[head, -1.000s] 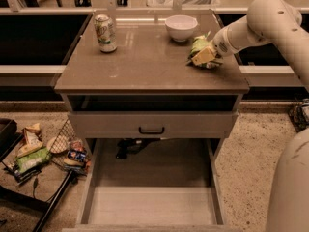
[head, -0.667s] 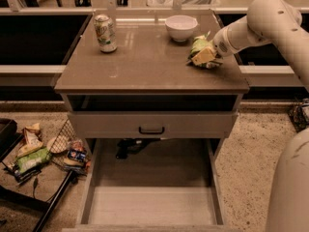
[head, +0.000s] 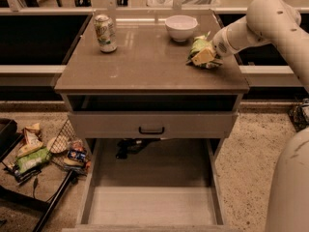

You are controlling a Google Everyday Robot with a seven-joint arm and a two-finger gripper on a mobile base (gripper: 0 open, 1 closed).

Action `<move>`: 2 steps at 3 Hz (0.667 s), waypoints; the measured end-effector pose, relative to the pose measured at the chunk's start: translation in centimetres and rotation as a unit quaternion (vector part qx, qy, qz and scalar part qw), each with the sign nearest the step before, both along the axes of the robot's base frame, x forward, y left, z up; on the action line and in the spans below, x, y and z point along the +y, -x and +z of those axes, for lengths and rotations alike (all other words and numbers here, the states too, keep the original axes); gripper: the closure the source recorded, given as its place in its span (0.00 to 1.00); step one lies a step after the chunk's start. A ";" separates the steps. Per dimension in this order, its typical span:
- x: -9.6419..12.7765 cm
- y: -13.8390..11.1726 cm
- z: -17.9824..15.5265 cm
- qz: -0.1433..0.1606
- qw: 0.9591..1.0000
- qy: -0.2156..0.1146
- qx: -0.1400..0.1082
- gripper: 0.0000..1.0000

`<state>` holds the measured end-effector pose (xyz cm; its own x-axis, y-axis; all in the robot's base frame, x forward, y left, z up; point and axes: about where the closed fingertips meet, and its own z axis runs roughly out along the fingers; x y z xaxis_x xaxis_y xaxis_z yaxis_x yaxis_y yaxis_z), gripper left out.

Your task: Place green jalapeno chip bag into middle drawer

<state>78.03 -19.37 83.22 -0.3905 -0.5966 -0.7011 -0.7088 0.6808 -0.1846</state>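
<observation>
The green jalapeno chip bag (head: 198, 44) lies crumpled on the right side of the brown cabinet top (head: 145, 62), just in front and to the right of a white bowl (head: 181, 27). My gripper (head: 203, 57) reaches in from the right and is right at the bag, covering its front right part. The middle drawer (head: 87, 192) is pulled out wide open at the bottom of the view, low and well in front of the bag. Its pale wood-grain floor shows a black object at the back left.
A soda can (head: 105, 33) stands at the back left of the top. A shut grey drawer front with a black handle (head: 151, 129) sits above the open drawer. Mixed snack wrappers and a wire basket (head: 46, 151) lie on the floor at left. My white arm (head: 260, 21) spans the right side.
</observation>
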 end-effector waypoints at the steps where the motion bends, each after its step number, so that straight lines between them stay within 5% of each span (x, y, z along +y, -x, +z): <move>1: 0.0 0.0 0.0 0.000 1.000 0.000 0.000 0.12; 2: 0.2 0.0 -0.3 0.002 1.000 0.000 0.002 0.00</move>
